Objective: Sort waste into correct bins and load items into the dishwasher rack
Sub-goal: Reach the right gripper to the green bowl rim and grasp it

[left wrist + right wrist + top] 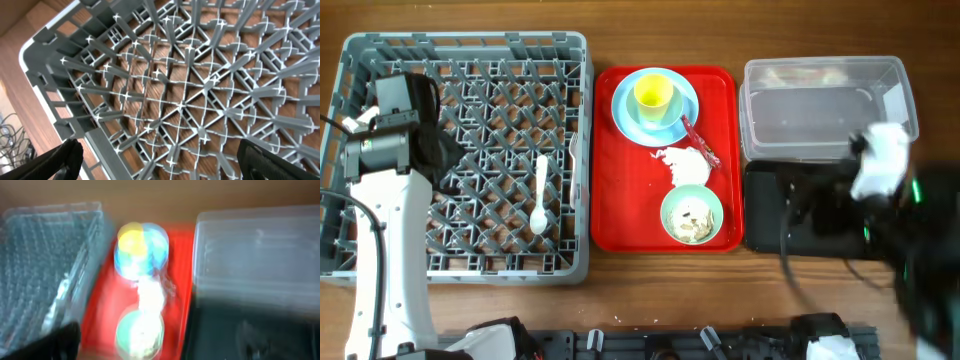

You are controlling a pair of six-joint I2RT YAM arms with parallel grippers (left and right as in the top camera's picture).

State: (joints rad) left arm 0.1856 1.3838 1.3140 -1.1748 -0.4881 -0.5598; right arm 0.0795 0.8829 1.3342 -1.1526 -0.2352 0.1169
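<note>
The gripper (172, 161), fingers spread, hangs above the dishwasher rack (190, 90).

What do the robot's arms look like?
The left arm is a long white link topped by a grey-and-black joint housing, with a thin black cable beside it. The right arm, blurred, looks mostly black with a white section, a green light and looping black cable.
</note>
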